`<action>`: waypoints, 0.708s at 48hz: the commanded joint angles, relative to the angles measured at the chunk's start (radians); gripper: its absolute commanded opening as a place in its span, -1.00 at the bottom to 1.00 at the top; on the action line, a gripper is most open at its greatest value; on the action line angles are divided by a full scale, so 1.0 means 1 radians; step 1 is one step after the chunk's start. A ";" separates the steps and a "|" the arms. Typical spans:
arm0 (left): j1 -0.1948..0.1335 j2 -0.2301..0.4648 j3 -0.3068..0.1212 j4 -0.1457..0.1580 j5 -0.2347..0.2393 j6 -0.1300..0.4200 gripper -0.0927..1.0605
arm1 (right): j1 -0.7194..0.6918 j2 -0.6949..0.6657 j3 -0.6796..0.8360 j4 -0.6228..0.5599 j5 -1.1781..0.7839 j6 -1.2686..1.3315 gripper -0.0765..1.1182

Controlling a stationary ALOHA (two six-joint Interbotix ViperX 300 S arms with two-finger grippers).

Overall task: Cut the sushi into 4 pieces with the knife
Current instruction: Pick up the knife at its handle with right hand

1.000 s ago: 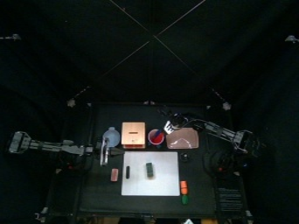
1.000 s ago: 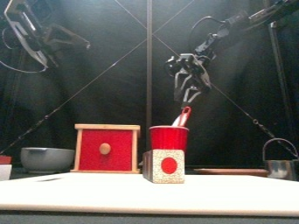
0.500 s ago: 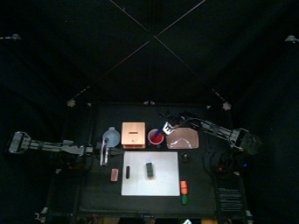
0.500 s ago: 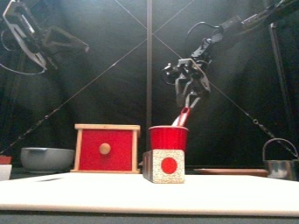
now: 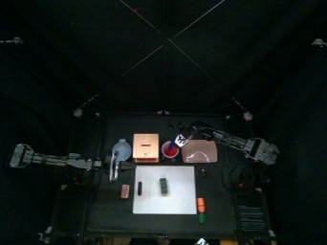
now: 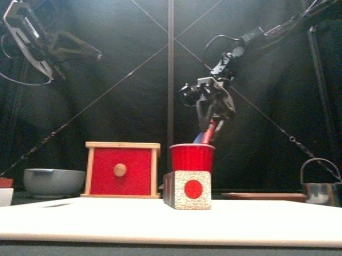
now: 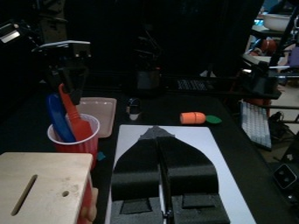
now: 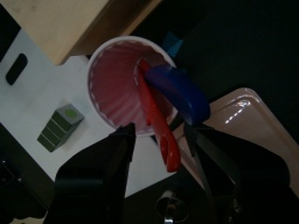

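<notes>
- Right gripper (image 8: 162, 133) sits directly above the red cup (image 6: 193, 158). Its jaws are spread, one on either side of the red knife (image 8: 160, 122) handle, and not yet closed on it.
- Knife handle is steeply tilted and points up between the jaws, so the approach is straight down. The blue knife (image 8: 181, 92) stands just beside it in the same cup.
- Sushi roll (image 5: 163, 184) lies whole on the white cutting board (image 5: 185, 182), in front of the cup. Long axis runs front-to-back.
- Left gripper (image 7: 156, 133) hangs high over the table's left side. Jaws look pressed together and empty, though the view is poor.
- Pink tray (image 5: 207, 151) is beside the cup and appears bare.
</notes>
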 commanded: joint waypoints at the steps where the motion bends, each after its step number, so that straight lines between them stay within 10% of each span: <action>1: 0.003 0.002 -0.012 -0.002 -0.009 0.000 -0.88 | 0.002 -0.014 -0.029 0.000 0.000 0.000 0.50; 34: 0.018 0.002 -0.008 -0.002 -0.012 0.005 -0.87 | -0.002 -0.041 -0.114 -0.014 0.104 -0.005 -0.69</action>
